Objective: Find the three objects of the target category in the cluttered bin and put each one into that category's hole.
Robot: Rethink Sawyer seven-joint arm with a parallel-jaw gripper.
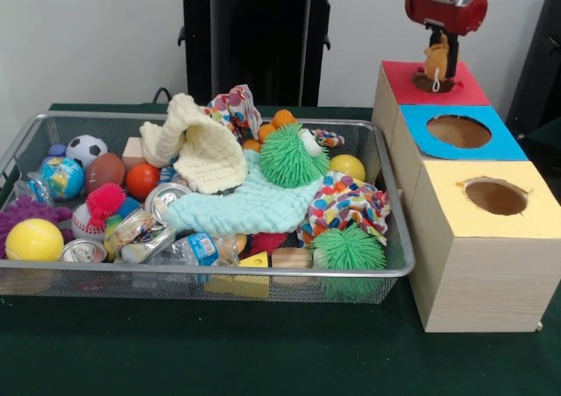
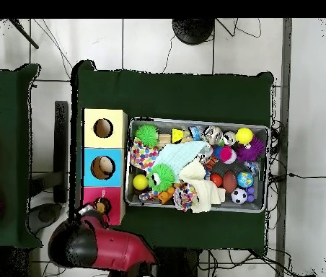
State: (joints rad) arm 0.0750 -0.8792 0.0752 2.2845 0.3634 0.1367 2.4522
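At upper right of the front view the hand [image 1: 437, 59] is clamped on a small tan toy [image 1: 436, 60] directly over the red box's hole [image 1: 434, 83]; that drop is not yet made. The bin [image 1: 396, 269], centre-left on the worktop [image 1: 263, 352], remains heavily cluttered, so further searching likely remains.

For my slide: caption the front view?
Gripper lowers a tan toy into the red-topped box beside the cluttered bin.

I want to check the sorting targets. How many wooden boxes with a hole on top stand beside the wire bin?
3, in one row beside the bin: the red-topped box farthest from the front camera, under the gripper; the blue-topped box in the middle; the yellow-topped box nearest. None seems hidden.
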